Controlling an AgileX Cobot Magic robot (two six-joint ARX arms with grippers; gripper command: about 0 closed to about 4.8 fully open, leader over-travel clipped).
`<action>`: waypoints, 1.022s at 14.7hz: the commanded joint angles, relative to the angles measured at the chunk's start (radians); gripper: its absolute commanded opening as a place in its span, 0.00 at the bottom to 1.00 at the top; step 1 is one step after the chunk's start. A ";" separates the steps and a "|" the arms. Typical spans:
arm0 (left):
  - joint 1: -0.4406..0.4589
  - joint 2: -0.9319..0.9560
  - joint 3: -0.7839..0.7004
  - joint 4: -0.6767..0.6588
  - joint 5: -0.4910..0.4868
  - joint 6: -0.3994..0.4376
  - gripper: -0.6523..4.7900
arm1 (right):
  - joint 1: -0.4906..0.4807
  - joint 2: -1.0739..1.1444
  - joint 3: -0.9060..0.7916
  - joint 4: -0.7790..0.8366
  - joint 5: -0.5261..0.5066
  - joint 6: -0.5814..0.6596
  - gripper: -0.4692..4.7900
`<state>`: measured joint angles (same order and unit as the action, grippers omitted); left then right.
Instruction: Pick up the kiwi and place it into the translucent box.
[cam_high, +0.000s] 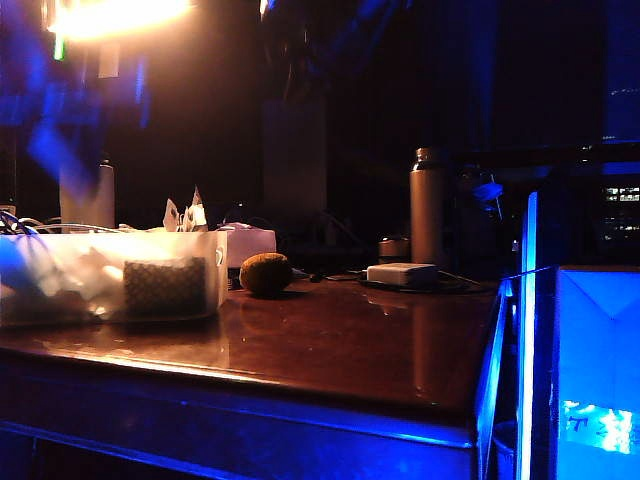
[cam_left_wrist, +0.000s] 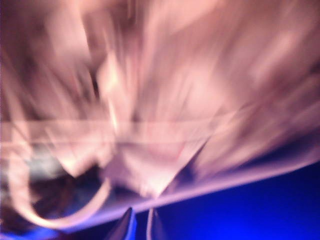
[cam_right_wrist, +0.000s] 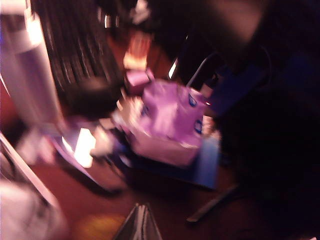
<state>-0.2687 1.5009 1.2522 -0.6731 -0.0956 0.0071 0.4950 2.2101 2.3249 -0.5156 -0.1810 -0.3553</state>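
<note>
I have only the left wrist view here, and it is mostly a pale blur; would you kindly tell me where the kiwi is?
Observer: In the exterior view the kiwi lies on the table, just beside the right end of the translucent box, not in it.
Operator: Thank you. I see the left claw over blurred white paper. Is the right claw carrying anything?
Observer: No. The right wrist view shows the right claw shut and empty above the brown table.
Operator: And what stands past the kiwi?
Observer: A small flat white box, with a tall metal bottle behind it.
</note>
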 joint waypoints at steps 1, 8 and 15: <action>-0.001 -0.062 0.189 -0.030 0.101 -0.025 0.21 | -0.002 0.048 0.000 -0.068 0.001 -0.250 0.09; -0.001 -0.079 0.452 -0.134 0.099 0.023 0.21 | 0.035 0.154 0.000 -0.124 -0.080 -0.688 0.88; -0.001 -0.080 0.453 -0.147 0.100 0.045 0.21 | 0.043 0.254 0.000 -0.040 -0.109 -0.697 0.88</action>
<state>-0.2687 1.4246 1.7031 -0.8268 0.0002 0.0513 0.5327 2.4603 2.3207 -0.5930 -0.2836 -1.0492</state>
